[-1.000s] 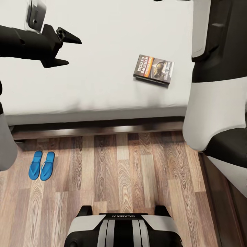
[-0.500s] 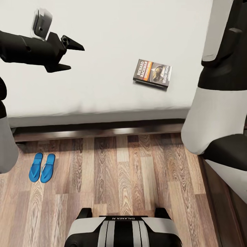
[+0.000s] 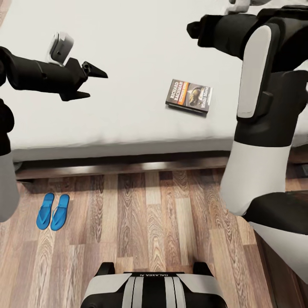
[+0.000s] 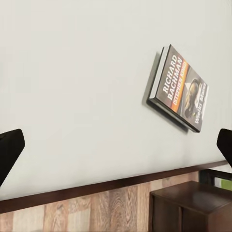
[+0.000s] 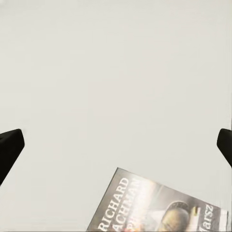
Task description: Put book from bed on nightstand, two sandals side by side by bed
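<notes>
Since the earlier frames, the right arm has swung in over the bed (image 3: 128,51), its forearm now crossing the upper right of the head view above the book (image 3: 188,96); the left end effector (image 3: 93,82) has drifted slightly toward the book, while book and sandals keep their places. Left end effector: fingers spread, nothing between them, hovering over the bare off-white mattress, well apart from the book. Right end effector: in the right wrist view both black fingertips (image 5: 10,145) sit at the frame edges, spread wide and empty, above the mattress with the book (image 5: 159,205) near them. Book lies flat on the mattress near the bed's front edge. Cover text readable: "RICHARD BACHMAN" in white on dark, an orange band below it, a greyish picture, and a title partly readable as "Marsz". Two blue sandals (image 3: 52,211) lie side by side on the wood floor (image 3: 162,222), near the bed frame, touching or nearly so. Robot base shows "GALAXEA AI" lettering (image 3: 152,268), inverted. Left wrist view shows a dark-brown nightstand (image 4: 191,208) just beside the bed.
</notes>
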{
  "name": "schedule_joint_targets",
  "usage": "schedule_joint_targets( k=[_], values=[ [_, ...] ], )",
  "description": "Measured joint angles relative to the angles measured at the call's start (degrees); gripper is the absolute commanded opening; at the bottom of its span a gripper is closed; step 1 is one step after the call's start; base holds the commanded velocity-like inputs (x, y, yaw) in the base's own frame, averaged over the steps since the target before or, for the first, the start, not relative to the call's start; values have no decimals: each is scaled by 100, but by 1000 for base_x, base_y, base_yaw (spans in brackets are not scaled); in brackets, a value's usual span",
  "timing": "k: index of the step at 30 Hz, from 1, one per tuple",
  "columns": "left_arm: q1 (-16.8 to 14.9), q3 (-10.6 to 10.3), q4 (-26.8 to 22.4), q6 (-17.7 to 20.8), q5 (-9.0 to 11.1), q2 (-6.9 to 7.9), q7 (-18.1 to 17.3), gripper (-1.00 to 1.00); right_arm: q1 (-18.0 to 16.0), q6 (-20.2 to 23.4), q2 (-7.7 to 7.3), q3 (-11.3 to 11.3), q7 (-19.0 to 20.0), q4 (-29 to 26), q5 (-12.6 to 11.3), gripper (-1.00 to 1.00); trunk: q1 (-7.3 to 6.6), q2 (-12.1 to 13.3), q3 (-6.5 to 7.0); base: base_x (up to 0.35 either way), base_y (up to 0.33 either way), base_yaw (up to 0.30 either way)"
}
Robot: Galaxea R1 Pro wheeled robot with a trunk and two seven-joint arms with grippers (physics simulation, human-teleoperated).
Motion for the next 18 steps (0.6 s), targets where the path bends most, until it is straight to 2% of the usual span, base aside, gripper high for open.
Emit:
schedule_joint_targets(
  k=[4,5,6,8,13,17,18],
  values=[
    [13,0,0,-9,5,25,-18,100,383,1,0,-66,34,-130,-197,100,0,0,38,0,0,0],
    [14,0,0,-9,5,26,-18,100,386,1,0,-66,34,-132,-200,100,-1,0,47,0,0,0],
    [28,-2,0,-11,17,37,-55,100,626,1,0,-140,53,-212,-402,100,0,0,56,0,0,0],
    [39,-5,0,-11,20,38,-74,100,712,1,-22,-157,56,-232,-486,100,0,0,75,0,0,0],
    [103,-20,0,-11,31,37,-128,100,993,0,-328,-185,36,-291,-999,100,0,0,122,0,0,0],
    [159,-84,0,4,38,44,-140,100,1237,0,-461,-204,37,-322,-1516,100,0,0,159,0,0,0],
    [160,-85,0,3,38,44,-140,100,1239,0,-462,-204,37,-322,-1522,100,-1,0,169,0,0,0]
  ],
)
